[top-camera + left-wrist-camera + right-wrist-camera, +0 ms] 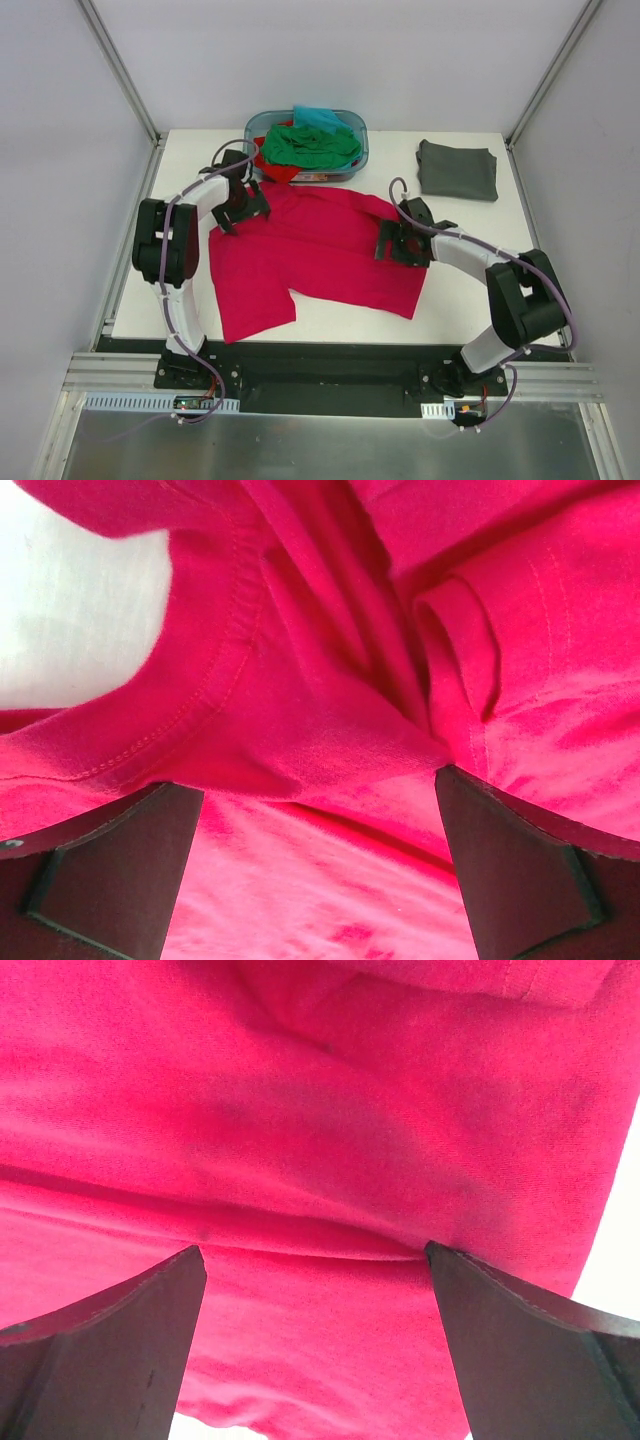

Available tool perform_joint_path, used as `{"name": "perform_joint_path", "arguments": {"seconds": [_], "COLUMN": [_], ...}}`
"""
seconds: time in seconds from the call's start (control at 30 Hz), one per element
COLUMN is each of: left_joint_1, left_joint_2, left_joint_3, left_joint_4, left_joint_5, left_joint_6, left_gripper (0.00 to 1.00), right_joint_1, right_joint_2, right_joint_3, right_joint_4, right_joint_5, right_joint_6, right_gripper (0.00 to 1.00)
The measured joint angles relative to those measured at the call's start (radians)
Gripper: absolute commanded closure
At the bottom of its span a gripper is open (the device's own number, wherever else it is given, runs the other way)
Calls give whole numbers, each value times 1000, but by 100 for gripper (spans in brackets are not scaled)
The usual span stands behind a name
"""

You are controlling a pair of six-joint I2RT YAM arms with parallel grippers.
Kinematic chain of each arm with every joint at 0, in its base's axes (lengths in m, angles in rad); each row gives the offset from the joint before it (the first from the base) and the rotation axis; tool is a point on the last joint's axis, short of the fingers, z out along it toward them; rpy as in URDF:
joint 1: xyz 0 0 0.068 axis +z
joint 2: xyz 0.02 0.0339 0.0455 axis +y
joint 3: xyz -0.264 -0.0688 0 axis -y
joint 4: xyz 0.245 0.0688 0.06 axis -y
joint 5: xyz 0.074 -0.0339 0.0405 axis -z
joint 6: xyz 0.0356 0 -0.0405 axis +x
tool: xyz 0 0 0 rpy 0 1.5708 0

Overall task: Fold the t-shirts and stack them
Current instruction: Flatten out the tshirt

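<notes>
1. We see the crimson-pink t-shirt spread mid-frame on the table, its long axis running from upper left to lower right.
2. The left gripper and right gripper sit on it, jaws spread wide.

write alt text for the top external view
A large crimson-pink t-shirt lies spread on a white table, the left gripper over its far-left corner and the right gripper over its right side. Behind it a basket holds a heap of shirts; a folded dark grey t-shirt lies at the far right.
</notes>
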Motion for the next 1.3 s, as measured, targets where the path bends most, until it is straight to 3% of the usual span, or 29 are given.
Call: {"name": "perform_joint_path", "arguments": {"seconds": [0.27, 0.37, 0.53, 0.7, 0.9, 1.0, 1.3], "left_joint_1": [9, 7, -6, -19, -162, -190, -245], "left_joint_2": [-45, -222, -648, -957, -1211, -1252, -1134], "left_joint_3": [-11, -145, -435, -688, -865, -878, -901], "left_joint_4": [-5, 3, 2, -120, -306, -346, -415], "left_joint_5": [2, 4, 5, 6, -5, -5, -23], "left_joint_6": [52, 46, -15, -97, -306, -382, -487], "left_gripper": [1, 1, 1, 2, 23, 35, 40], "right_joint_1": [-19, -21, -21, -21, -21, -21, -21], "right_joint_2": [-24, -120, -388, -550, -534, -511, -491], "right_joint_3": [41, 23, -109, -244, -275, -275, -275], "right_joint_4": [-31, -40, -39, -53, -66, -66, -67], "right_joint_5": [2, 1, -25, -74, -124, -140, -145], "right_joint_6": [-36, -38, -21, -1, -1, -1, -4], "right_gripper": [4, 4, 4, 4, 4, 4, 4]}}
